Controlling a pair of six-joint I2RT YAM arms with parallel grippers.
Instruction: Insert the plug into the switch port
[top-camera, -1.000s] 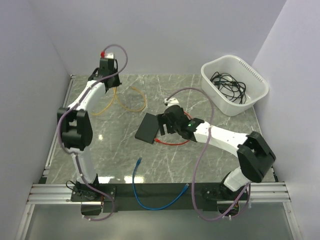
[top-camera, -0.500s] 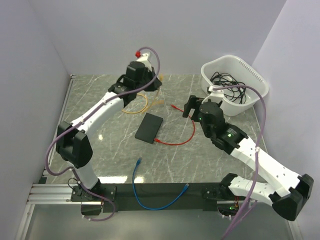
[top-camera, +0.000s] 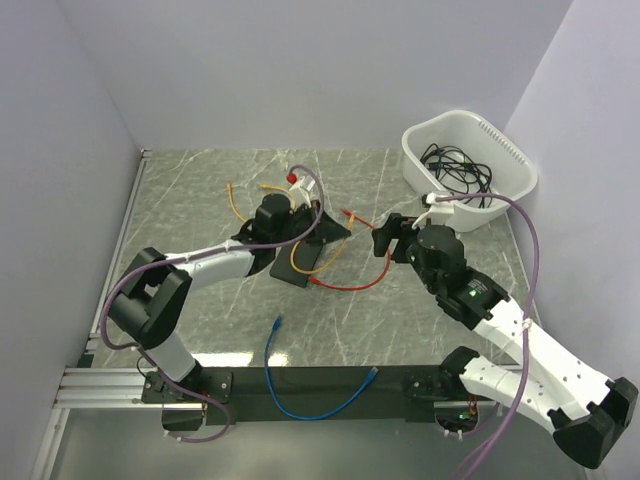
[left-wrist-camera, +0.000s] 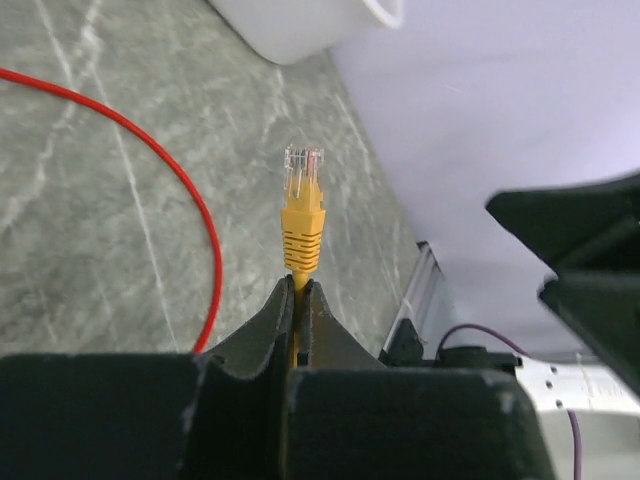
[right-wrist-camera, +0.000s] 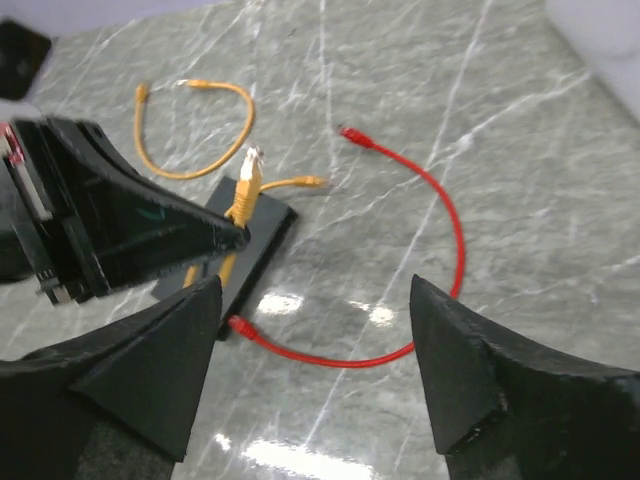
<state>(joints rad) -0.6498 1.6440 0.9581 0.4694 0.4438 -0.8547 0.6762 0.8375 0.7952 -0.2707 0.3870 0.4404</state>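
Note:
The switch (top-camera: 286, 270) is a flat black box lying mid-table, partly under my left arm. My left gripper (top-camera: 344, 230) hovers over its right side, shut on a yellow cable just behind the yellow plug (left-wrist-camera: 302, 205), whose clear tip points away from the fingers (left-wrist-camera: 275, 310). In the right wrist view the plug (right-wrist-camera: 246, 188) hangs over the switch (right-wrist-camera: 262, 238). A red cable (top-camera: 368, 282) lies beside the switch, one end at its near edge (right-wrist-camera: 236, 326). My right gripper (right-wrist-camera: 315, 300) stands open and holds nothing, to the right of the switch (top-camera: 386, 238).
A white tub (top-camera: 516, 170) of black cables stands at the back right. A loose blue cable (top-camera: 290, 395) lies by the front rail. Slack yellow cable (top-camera: 236, 196) trails behind the switch. Walls close in on the left, back and right.
My left arm swung from the back left down over the switch, bringing the yellow cable. My right arm pulled back off the switch to the right and its jaws narrowed slightly.

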